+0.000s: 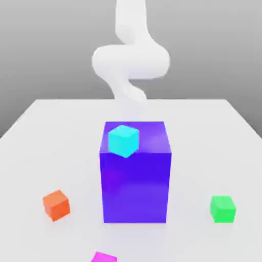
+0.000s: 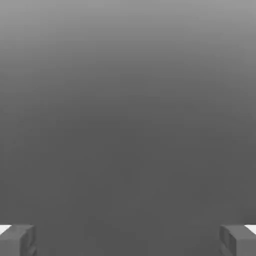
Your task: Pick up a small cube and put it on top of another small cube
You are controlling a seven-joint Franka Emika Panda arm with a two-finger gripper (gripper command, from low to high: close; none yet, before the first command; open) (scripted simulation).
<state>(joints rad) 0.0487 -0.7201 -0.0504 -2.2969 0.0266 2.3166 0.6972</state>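
Fingers (image 2: 20, 240) spread wide apart on my gripper (image 2: 128, 240), with nothing held between them.

Seen from the exterior view, with the big purple block (image 1: 135, 187) as the centre of my clock, the small magenta cube (image 1: 104, 257) lies on the white table (image 1: 41, 133) at about seven o'clock, near the block and cut off by the frame's lower edge. The small green cube (image 1: 223, 208) sits at about four o'clock, well apart from the magenta one. An orange cube (image 1: 56, 204) rests at about eight o'clock. A cyan cube (image 1: 123, 140) stands on the block's top face, near its front edge. My white arm (image 1: 130, 59) rises at twelve o'clock behind the block.
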